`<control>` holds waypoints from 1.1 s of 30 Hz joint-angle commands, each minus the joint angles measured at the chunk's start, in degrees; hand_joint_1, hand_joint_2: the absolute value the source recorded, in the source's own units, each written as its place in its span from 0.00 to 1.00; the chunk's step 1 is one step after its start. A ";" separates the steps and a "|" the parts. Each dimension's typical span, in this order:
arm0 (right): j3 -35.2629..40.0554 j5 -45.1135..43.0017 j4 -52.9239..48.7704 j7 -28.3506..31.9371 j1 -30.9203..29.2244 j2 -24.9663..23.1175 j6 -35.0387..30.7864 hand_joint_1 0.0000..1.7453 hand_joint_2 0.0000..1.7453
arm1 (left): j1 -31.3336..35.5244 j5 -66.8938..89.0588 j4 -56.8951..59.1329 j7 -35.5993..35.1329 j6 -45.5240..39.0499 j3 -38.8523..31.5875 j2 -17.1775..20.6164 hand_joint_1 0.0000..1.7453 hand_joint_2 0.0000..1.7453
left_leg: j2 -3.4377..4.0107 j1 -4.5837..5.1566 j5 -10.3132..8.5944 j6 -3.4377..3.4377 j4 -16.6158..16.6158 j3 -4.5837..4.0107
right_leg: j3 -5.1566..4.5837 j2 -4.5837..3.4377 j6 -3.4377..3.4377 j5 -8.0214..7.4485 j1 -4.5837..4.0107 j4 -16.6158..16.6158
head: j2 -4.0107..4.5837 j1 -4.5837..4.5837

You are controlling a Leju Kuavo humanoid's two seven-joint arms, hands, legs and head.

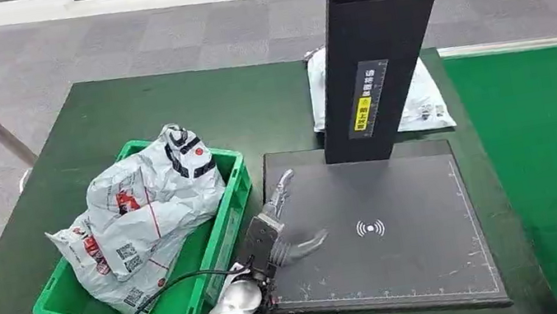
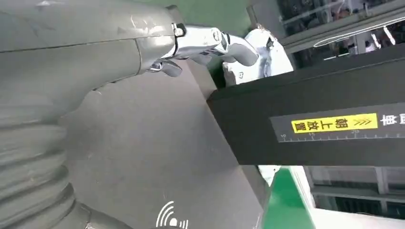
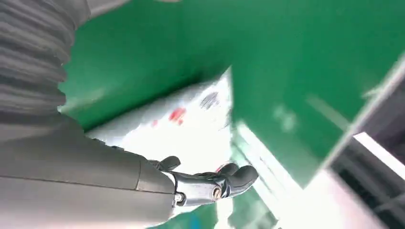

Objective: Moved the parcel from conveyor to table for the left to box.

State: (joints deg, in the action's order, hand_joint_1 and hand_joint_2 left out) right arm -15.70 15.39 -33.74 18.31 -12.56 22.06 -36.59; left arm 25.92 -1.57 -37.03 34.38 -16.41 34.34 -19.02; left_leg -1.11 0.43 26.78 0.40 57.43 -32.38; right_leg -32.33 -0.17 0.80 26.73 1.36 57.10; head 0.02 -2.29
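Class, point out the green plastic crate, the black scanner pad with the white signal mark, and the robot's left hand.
Green plastic crate (image 1: 231,182): head view, its right wall.
Black scanner pad (image 1: 424,260): head view, bare surface near the front.
Left hand (image 1: 275,237): head view, middle of the hand, above the pad's left edge.

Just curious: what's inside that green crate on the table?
The green crate holds crumpled white plastic parcels with red and black print, piled above its rim. Anything beneath them is covered.
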 commanded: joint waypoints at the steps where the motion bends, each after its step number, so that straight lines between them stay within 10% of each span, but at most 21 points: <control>1: -9.68 3.21 14.35 -6.79 -0.59 6.70 -2.81 0.00 1.00 | 0.56 -1.00 -0.97 0.10 1.88 0.87 2.58 0.00 1.00 | -0.06 -0.05 -0.01 0.04 -0.03 0.04 | 0.08 0.12 -0.06 0.01 -0.05 -0.07 | 0.00 0.00; 5: -16.83 18.26 13.29 -16.22 3.12 7.82 -3.41 0.00 1.00 | 1.12 -1.45 -0.63 0.25 2.57 1.27 2.50 0.00 1.00 | -0.10 -0.06 -0.01 0.04 -0.04 0.02 | 0.07 0.17 -0.07 0.01 -0.07 -0.09 | 0.00 -0.02; 15: -17.62 22.47 17.07 -21.59 4.06 9.14 -1.92 0.00 1.00 | 1.67 -1.92 -0.52 0.24 3.16 1.61 2.53 0.00 1.00 | 0.16 -0.13 0.03 0.02 -0.07 0.01 | 0.02 -0.05 -0.12 -0.08 -0.15 -0.17 | 0.00 -0.02; 21: -17.96 27.52 19.18 -31.24 6.91 10.37 17.60 0.00 1.00 | 2.55 -2.93 -1.52 -0.97 4.07 2.70 3.51 0.00 1.00 | -0.02 -0.10 0.03 -0.03 0.00 -0.01 | 0.02 0.10 -0.05 0.01 -0.11 -0.10 | 0.00 0.00; 23: -20.19 25.71 18.58 -29.38 7.04 9.77 21.99 1.00 1.00 | 3.02 -3.36 -1.13 -0.78 4.29 2.77 3.92 0.00 1.00 | 0.02 -0.15 0.03 0.00 -0.02 0.00 | 0.05 0.10 -0.09 -0.03 -0.16 -0.16 | 0.02 -0.02; 26: -20.89 26.67 17.97 -25.67 5.89 9.48 33.40 1.00 1.00 | 3.52 -4.81 -0.91 -0.20 4.42 2.99 4.48 0.00 1.00 | 0.15 -0.13 0.03 -0.01 -0.05 0.04 | 0.07 -0.04 -0.08 -0.05 -0.16 -0.17 | 0.00 -0.04; 33: -19.71 29.08 15.56 -18.33 2.14 7.51 37.83 1.00 1.00 | 2.24 -4.23 -3.29 -1.42 3.77 2.83 5.00 0.00 1.00 | 0.56 -0.40 0.08 -0.15 0.09 0.02 | 0.20 -0.39 0.03 -0.26 -0.45 -0.42 | 0.00 0.00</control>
State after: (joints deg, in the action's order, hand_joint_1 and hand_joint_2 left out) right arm -34.12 42.93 -18.53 -4.45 -7.48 34.45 -2.11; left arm 26.79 -6.19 -40.28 34.01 -12.33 34.38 -17.01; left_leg -0.82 0.11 26.94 0.19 57.69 -32.43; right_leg -32.15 -0.39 0.93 26.65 1.01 56.92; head 0.02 -2.29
